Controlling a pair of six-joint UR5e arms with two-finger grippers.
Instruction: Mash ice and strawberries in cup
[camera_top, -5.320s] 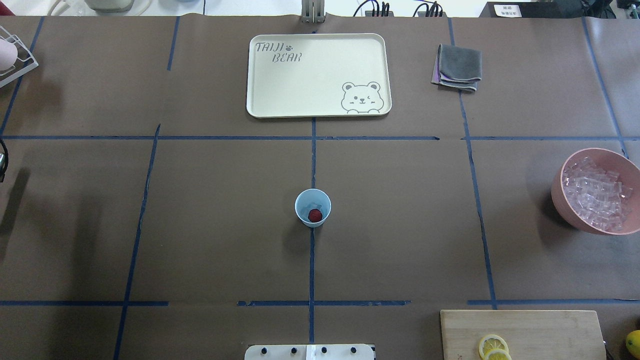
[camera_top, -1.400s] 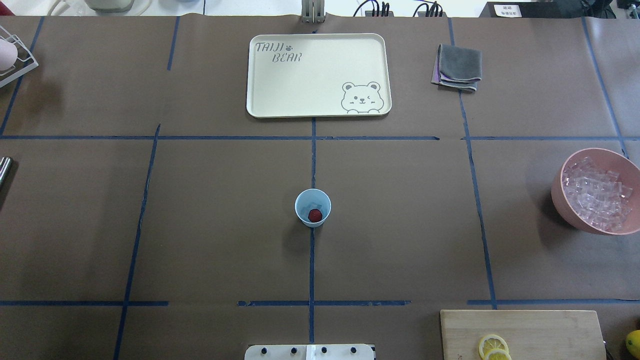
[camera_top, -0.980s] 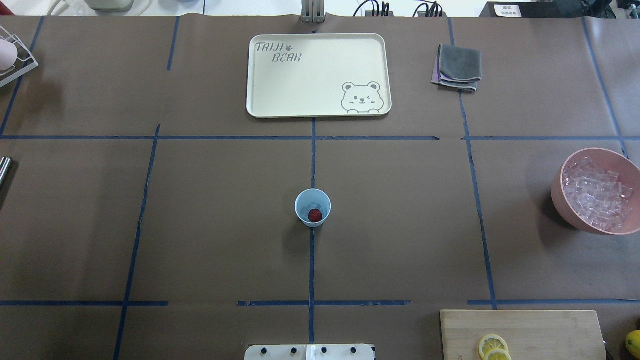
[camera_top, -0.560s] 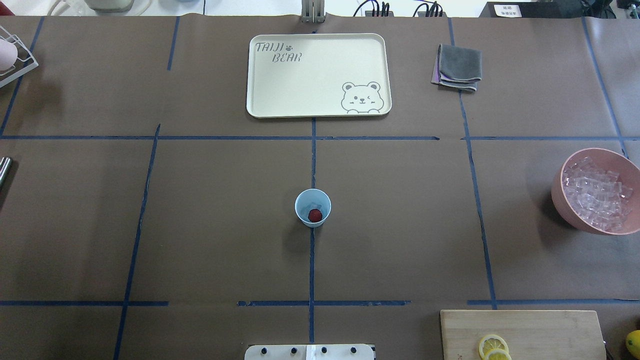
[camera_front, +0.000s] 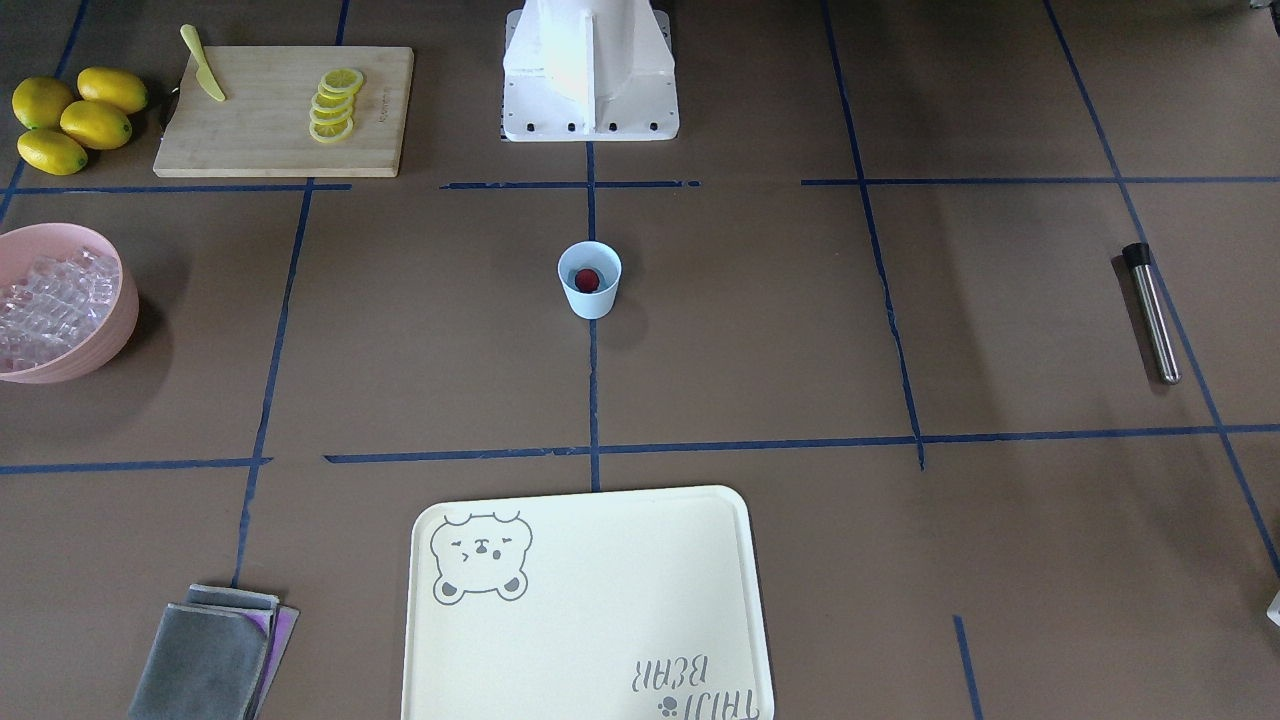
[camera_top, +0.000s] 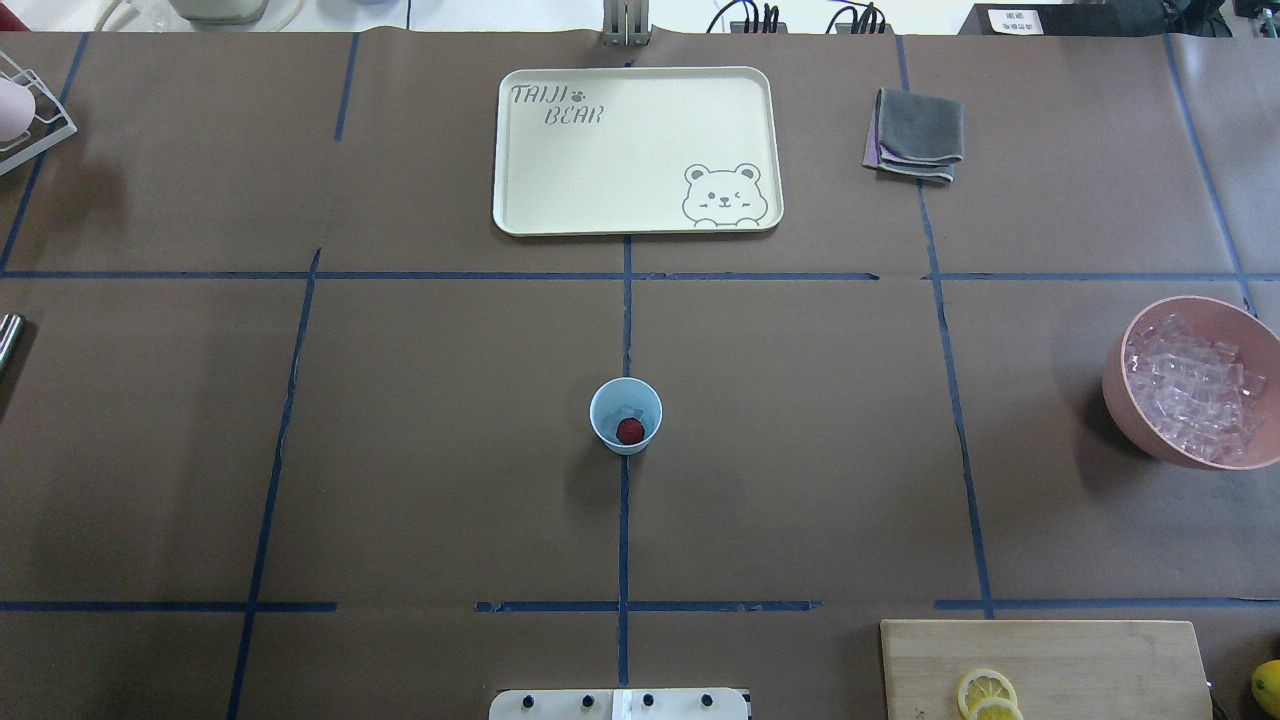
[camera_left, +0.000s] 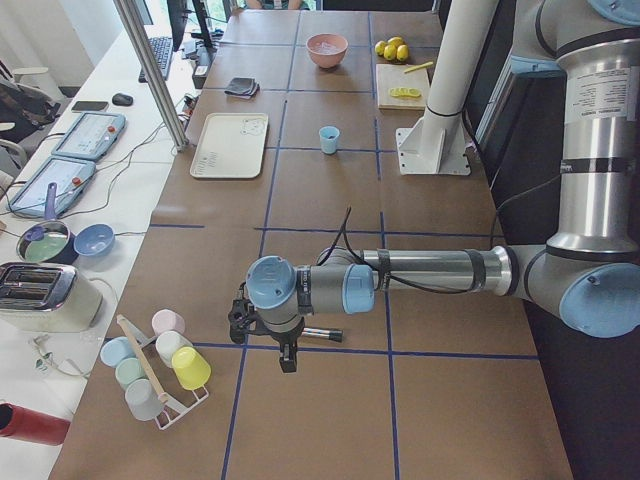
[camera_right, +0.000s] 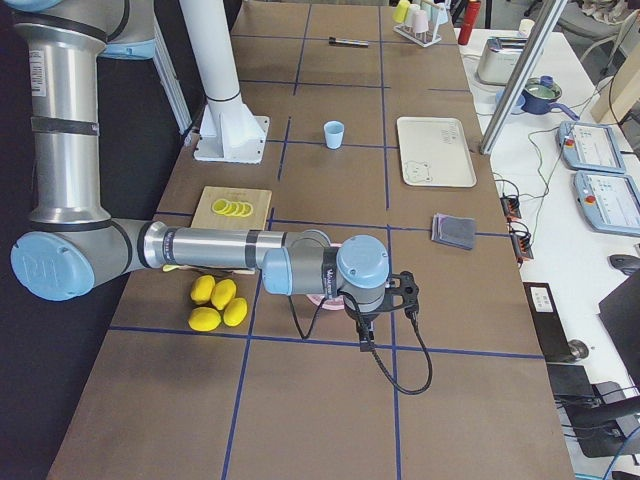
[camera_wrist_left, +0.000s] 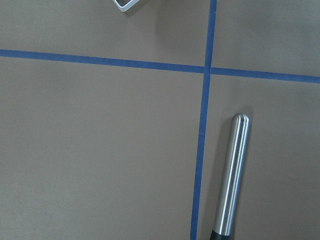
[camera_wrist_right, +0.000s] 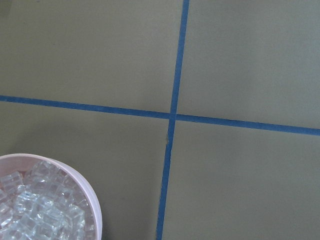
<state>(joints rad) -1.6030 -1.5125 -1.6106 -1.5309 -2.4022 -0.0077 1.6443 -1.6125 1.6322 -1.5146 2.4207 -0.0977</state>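
The pale blue cup (camera_front: 590, 300) stands upright by itself near the middle of the counter (camera_top: 800, 450), on a blue tape line, with the dark red strawberry (camera_front: 586, 278) sitting inside it. Something pale lies next to the berry, too small for me to name. The ice (camera_top: 1190, 390) is heaped in a pink bowl (camera_top: 1112, 390) far off at the robot's right edge of the counter, well apart from the cup. The right gripper (camera_right: 403, 293) hangs out at that end, beside the bowl. From the side I cannot tell whether it is spread or closed, and its wrist camera shows only the bowl's rim and bare counter. At the opposite end the left gripper (camera_left: 285, 352) hovers high, just beside a metal rod with a black end (camera_front: 1150, 312) that lies flat on the counter. I cannot tell how its jaws stand either. A cream tray (camera_top: 600, 180) lies across from the robot, with folded grey cloths (camera_top: 915, 135) beside it. Near the robot's base a wooden board (camera_front: 270, 120) carries lemon slices (camera_front: 335, 105), and whole lemons (camera_front: 75, 118) lie next to it.
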